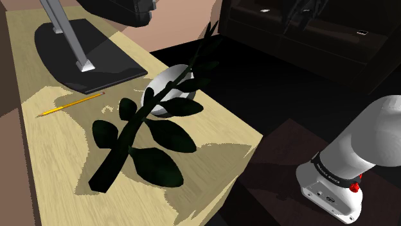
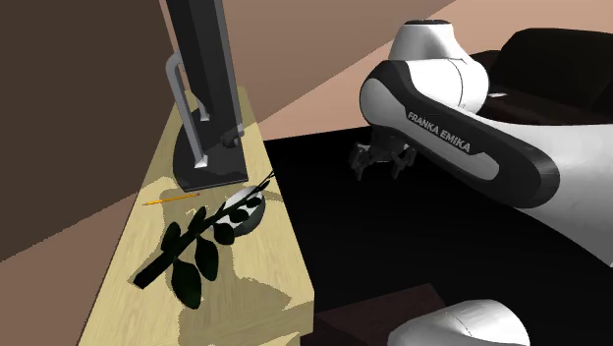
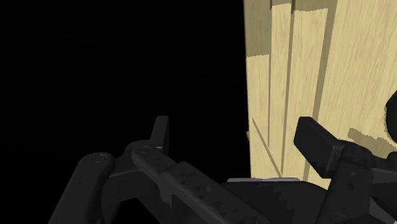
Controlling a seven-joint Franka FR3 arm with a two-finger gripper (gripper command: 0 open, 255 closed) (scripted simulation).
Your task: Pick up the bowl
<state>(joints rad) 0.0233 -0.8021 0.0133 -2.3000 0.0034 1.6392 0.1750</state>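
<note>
One bowl (image 1: 164, 82) lay under a leafy branch (image 1: 124, 140); your gripper (image 2: 382, 169) hung well apart from it, fingers spread, empty.

Dim renders, with hard-edged shadows falling across the pale table (image 1: 58, 154) — its surroundings nearly black.

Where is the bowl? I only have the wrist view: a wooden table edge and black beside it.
Observer: In the shoulder view the bowl sits on the table, close to its edge.
Operator: Anything on it?
Observer: A dark leafy branch lies across it.
Operator: Is the gripper close?
Observer: No. In the second exterior view the gripper hangs beyond the table's side, apart from the bowl.
</note>
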